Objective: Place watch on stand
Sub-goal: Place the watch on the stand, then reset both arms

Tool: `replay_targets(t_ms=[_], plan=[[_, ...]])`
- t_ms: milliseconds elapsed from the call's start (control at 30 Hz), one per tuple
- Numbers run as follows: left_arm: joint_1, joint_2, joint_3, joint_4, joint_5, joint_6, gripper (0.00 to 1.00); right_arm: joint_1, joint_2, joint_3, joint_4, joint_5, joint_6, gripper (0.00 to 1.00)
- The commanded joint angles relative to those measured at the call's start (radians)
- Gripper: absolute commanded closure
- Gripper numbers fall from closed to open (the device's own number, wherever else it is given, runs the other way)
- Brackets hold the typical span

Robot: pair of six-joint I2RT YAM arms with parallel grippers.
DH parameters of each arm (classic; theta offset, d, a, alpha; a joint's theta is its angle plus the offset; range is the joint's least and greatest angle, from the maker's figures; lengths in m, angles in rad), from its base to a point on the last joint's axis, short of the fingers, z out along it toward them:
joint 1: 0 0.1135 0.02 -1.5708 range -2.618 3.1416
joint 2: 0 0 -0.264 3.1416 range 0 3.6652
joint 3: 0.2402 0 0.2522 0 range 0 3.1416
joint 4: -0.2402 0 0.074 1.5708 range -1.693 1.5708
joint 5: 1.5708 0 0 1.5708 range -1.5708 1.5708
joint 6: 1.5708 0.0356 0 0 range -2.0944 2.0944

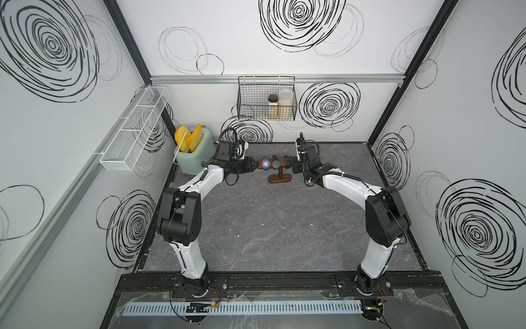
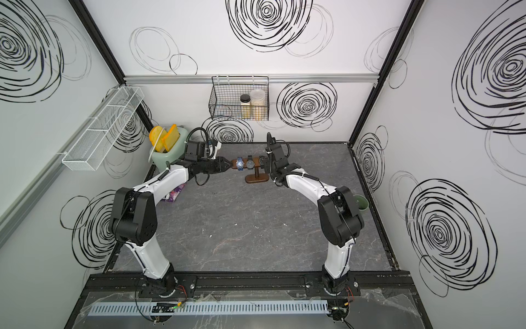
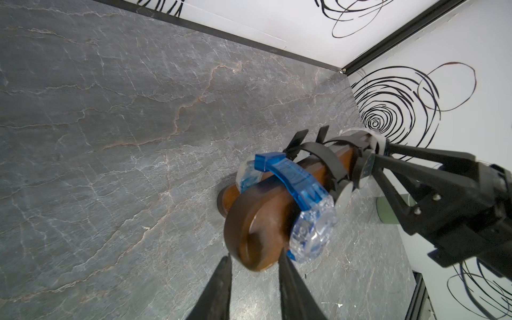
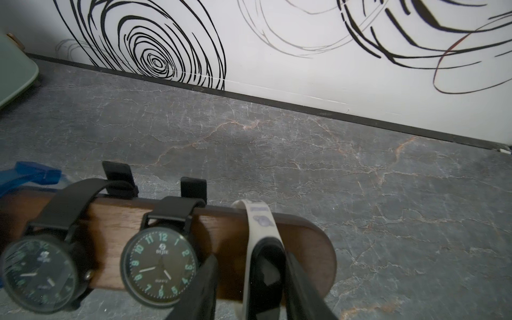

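The dark brown wooden stand (image 1: 280, 177) stands at the back middle of the table, and its bar (image 4: 116, 219) carries several watches. From the left they are a blue see-through one (image 1: 265, 163) and two black ones (image 1: 276, 163). A watch with a white strap (image 4: 259, 221) and a black body hangs near the bar's right end. My right gripper (image 4: 250, 257) is open around it, with a gap showing on one side. My left gripper (image 3: 255, 256) is shut on the bar's left end (image 3: 249, 241).
A green toaster (image 1: 196, 155) with yellow slices stands at the back left, behind the left arm. A wire basket (image 1: 266, 99) with two jars hangs on the back wall, and a white mesh shelf (image 1: 133, 128) on the left wall. A green bowl (image 2: 360, 203) sits by the right wall.
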State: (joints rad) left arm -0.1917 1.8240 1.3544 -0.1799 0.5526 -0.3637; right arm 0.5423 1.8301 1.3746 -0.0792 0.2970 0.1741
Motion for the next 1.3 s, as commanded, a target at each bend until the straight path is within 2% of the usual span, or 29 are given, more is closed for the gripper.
replay_targets(t_ms=[0,233,400,533,600,700,800,933,1033,1100,1167,1267], plan=[[-0.006,0.012,0.034,0.010,0.000,0.006,0.67,0.006,0.006,0.027,-0.012,0.014,-0.008,0.58],[-0.006,0.008,0.037,0.007,0.001,0.007,0.67,0.007,-0.050,0.034,-0.008,0.029,-0.026,0.51],[0.001,-0.006,0.032,0.010,-0.005,0.013,0.67,0.004,-0.159,0.015,-0.006,0.028,-0.040,0.39],[0.019,-0.036,0.018,0.032,-0.003,0.010,0.66,-0.019,-0.272,-0.046,-0.002,-0.014,-0.024,0.24],[0.034,-0.053,0.011,0.040,-0.003,0.008,0.65,-0.049,-0.326,-0.086,-0.008,-0.063,-0.001,0.01],[0.063,-0.077,0.002,0.049,-0.003,0.008,0.62,-0.110,-0.412,-0.183,-0.010,-0.140,0.040,0.02],[0.101,-0.106,-0.012,0.050,-0.024,0.018,0.52,-0.205,-0.493,-0.307,0.005,-0.222,0.063,0.02],[0.140,-0.157,-0.034,0.035,-0.163,0.076,0.05,-0.373,-0.621,-0.498,0.092,-0.333,0.078,0.02],[0.155,-0.183,-0.069,0.054,-0.327,0.112,0.03,-0.521,-0.703,-0.647,0.230,-0.473,0.092,0.02],[0.158,-0.195,-0.106,0.091,-0.418,0.125,0.03,-0.584,-0.742,-0.700,0.279,-0.496,0.089,0.02],[0.157,-0.204,-0.145,0.135,-0.470,0.143,0.03,-0.610,-0.766,-0.742,0.308,-0.490,0.039,0.02],[0.135,-0.212,-0.189,0.179,-0.571,0.223,0.03,-0.606,-0.762,-0.861,0.461,-0.488,-0.088,0.02]])
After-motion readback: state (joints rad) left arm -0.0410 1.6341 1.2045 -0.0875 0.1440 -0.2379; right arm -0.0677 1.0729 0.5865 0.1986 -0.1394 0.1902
